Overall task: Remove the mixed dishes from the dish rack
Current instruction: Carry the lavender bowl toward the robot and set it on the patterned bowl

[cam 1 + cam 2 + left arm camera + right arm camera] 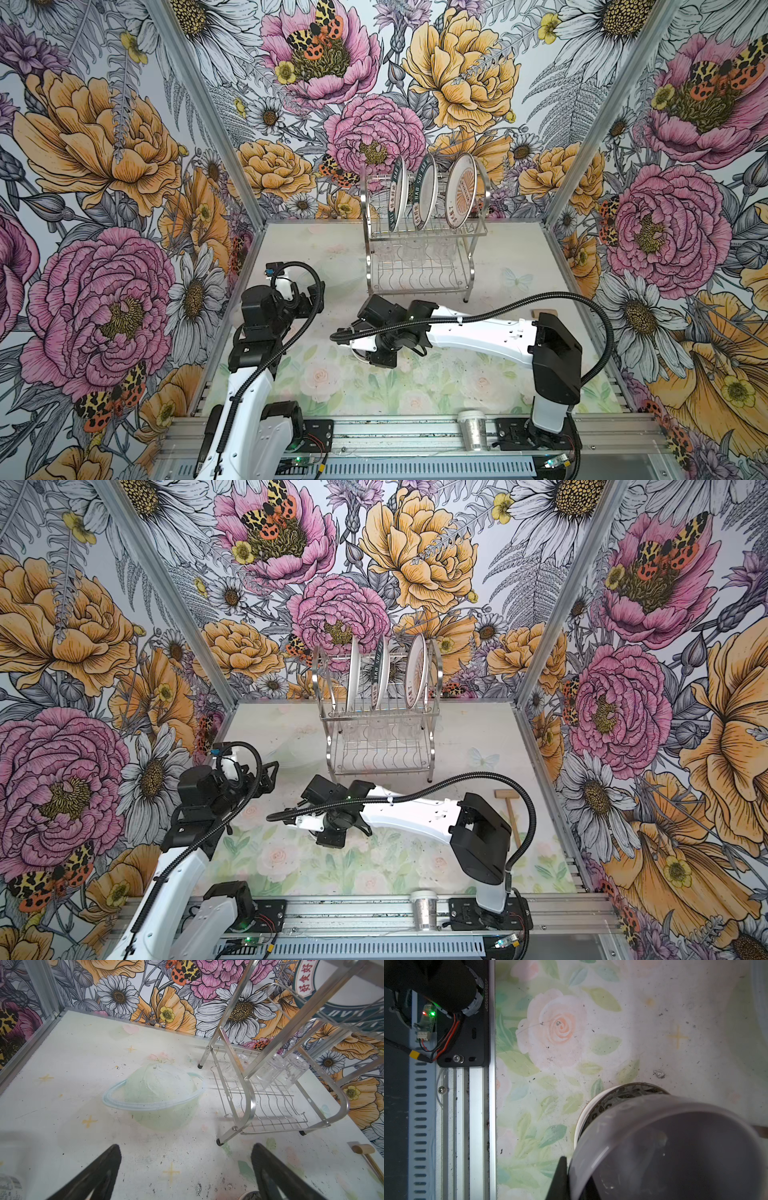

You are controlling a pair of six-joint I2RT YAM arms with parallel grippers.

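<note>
The dish rack [428, 237] stands at the back of the table. Three plates [428, 191] stand on edge in its upper tier, and clear glasses [276, 1070] stand below them. My right gripper [575, 1180] is shut on the rim of a lavender bowl [675, 1147], one finger outside the wall and one inside. The bowl is held tilted just above a floral-patterned bowl [612, 1097] that sits on the table in front of the rack. I cannot tell whether the two bowls touch. My left gripper [186, 1159] is open and holds nothing, over the table left of the rack.
A silver glittery cup [471, 428] with a white lid stands on the front rail. A wooden mallet [509, 808] lies on the table to the right, behind my right arm. Flowered walls close in three sides.
</note>
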